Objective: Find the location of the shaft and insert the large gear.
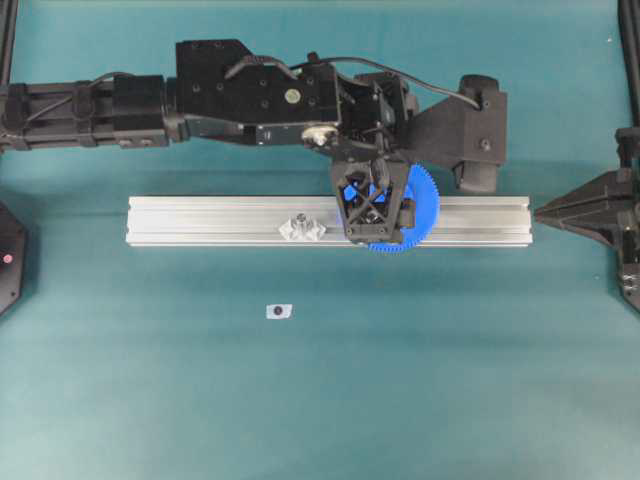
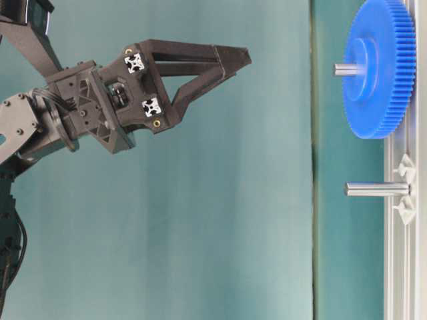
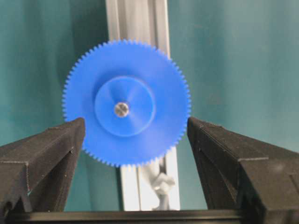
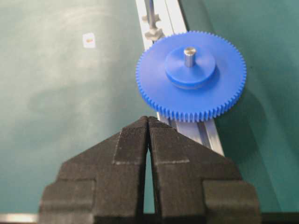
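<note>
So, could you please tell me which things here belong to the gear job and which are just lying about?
Job:
blue gear, on its pin
rail
left gripper, open

Lying about:
second pin
small white tag
right gripper, shut

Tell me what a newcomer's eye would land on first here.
The gear, bright blue against the teal table, sits on a pin on the rail, the pin's tip poking through its hub. Above it hangs the left tool, jaws wide open to either side of the gear without touching it. A second, bare pin stands further along the rail.
</note>
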Tool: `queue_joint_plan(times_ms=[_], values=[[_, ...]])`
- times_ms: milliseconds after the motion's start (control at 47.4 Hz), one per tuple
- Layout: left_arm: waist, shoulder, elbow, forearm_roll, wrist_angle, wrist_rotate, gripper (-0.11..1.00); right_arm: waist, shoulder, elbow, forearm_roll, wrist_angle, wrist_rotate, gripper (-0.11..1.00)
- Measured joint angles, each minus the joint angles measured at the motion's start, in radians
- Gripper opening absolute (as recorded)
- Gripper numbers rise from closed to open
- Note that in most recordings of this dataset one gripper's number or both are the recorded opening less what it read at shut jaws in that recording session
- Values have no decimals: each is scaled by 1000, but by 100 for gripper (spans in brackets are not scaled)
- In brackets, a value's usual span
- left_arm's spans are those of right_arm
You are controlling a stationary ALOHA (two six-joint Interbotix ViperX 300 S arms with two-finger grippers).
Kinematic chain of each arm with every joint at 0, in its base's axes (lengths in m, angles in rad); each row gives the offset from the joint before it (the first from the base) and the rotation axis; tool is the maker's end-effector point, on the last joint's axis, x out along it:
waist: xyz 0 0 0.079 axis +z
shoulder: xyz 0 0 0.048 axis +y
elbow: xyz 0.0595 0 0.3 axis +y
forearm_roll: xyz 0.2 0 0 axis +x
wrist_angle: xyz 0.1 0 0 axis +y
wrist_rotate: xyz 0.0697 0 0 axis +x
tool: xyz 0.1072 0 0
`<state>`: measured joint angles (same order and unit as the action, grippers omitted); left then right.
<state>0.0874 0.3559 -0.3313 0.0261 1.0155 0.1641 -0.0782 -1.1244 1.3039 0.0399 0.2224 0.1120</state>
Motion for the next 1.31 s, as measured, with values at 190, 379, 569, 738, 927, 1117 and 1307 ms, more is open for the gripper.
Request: queue_joint_plan(times_ms=[190,379,569,738,927,1117,1307], values=[[5,2,3,0,0,-2,84,0,0,0,0,0,0,2],[5,2,8,0,0,-3,84,0,0,0,0,0,0,2],[6,0,8,0,0,-5,84,0,0,0,0,0,0,2],[11,2,8,0,0,-5,84,0,0,0,0,0,0,2],[20,0,8,0,0,-5,84,0,0,0,0,0,0,2],[20,0,9,-3,-2,-6,84,0,0,0,0,0,0,2],[20,0,8,-3,-3,-6,84,0,0,0,0,0,0,2]])
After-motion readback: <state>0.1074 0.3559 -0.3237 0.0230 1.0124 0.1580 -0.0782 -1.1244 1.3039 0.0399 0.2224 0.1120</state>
